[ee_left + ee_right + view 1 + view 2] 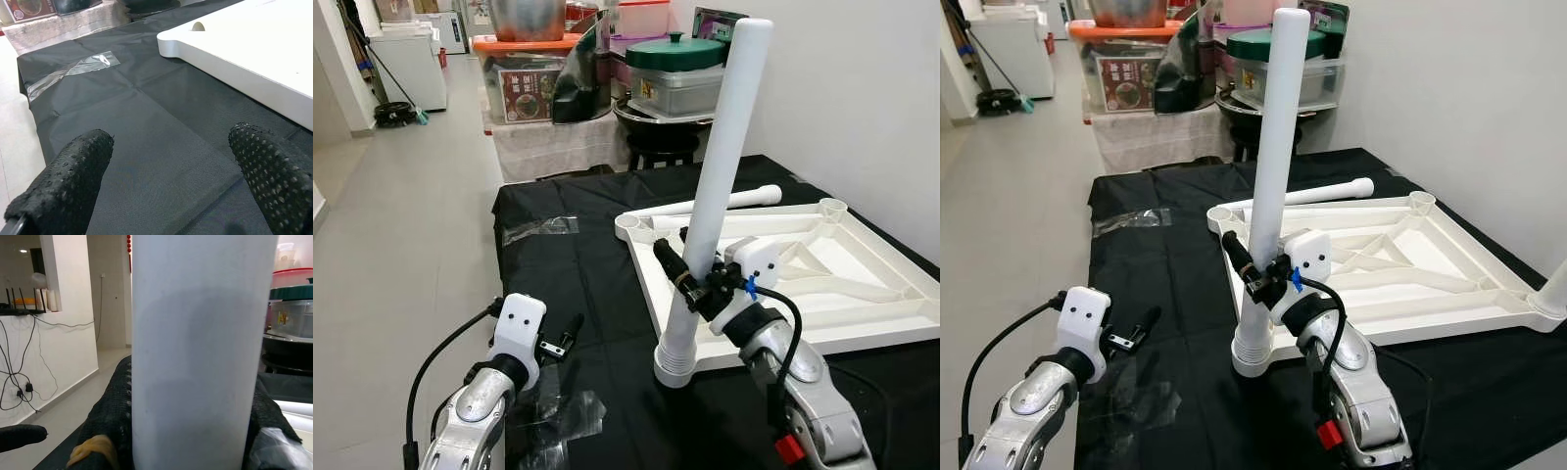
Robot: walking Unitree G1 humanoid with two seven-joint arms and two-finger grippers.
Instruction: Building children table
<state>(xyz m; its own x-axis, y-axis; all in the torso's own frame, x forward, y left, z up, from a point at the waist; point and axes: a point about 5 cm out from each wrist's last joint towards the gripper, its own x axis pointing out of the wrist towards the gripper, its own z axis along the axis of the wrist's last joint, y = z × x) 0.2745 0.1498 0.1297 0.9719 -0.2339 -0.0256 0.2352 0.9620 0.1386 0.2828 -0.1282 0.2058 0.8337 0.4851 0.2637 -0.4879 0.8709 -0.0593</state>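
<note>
Gripping white table leg (720,186) upright in tabletop (862,294) corner socket: right gripper (697,279), jaws clamped; left gripper (570,331) hovering, jaws parted, empty.

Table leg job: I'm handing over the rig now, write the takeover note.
Right gripper: shut on the white leg, standing upright at the near corner socket of the upturned tabletop.
Left gripper: open, holding nothing, over the black cloth.
Done: two legs placed in their sockets; whether they are fully seated cannot be told.
Left: a third leg lies behind the tabletop; the two far corner sockets are unfilled.
</note>
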